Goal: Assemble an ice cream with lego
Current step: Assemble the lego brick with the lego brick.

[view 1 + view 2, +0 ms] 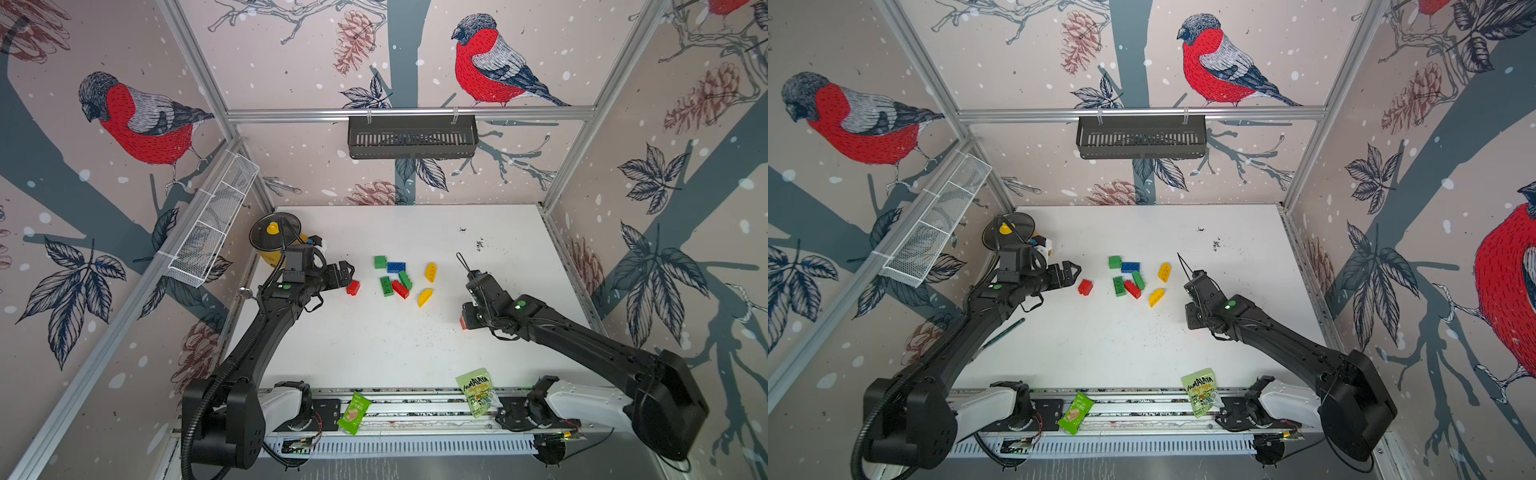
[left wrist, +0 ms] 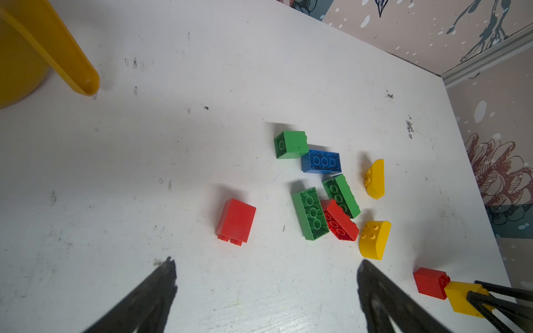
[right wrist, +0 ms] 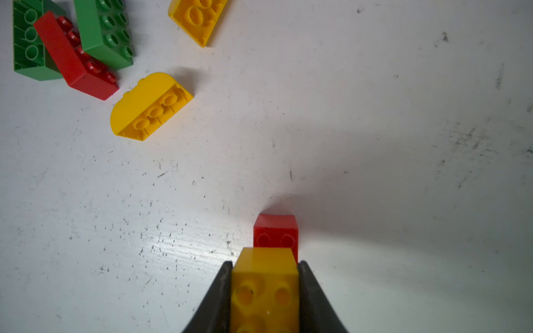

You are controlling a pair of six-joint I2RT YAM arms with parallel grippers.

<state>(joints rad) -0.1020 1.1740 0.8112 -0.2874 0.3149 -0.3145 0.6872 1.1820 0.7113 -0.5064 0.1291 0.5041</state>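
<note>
Loose lego lies mid-table: a lone red brick [image 1: 353, 287] [image 2: 236, 220], then a cluster of green [image 1: 380, 262], blue [image 1: 396, 267], green [image 1: 386, 286] and red [image 1: 400, 289] bricks. Two yellow half-round bricks [image 1: 431, 272] [image 1: 424, 297] lie to its right. My left gripper [image 1: 347, 274] [image 2: 267, 261] hangs open just left of the lone red brick, nothing between its fingers. My right gripper [image 1: 465, 322] [image 3: 265, 263] is shut on a yellow brick [image 3: 264, 288] [image 2: 463, 297]. A small red brick [image 3: 275, 230] [image 2: 429, 282] sits against that brick's far end, low at the table.
A yellow pot with a glass lid [image 1: 274, 241] stands at the back left, behind the left arm. Two green snack packets [image 1: 353, 412] [image 1: 477, 392] lie on the front rail. A white mesh basket [image 1: 212, 232] hangs on the left wall, a black one [image 1: 411, 137] on the back.
</note>
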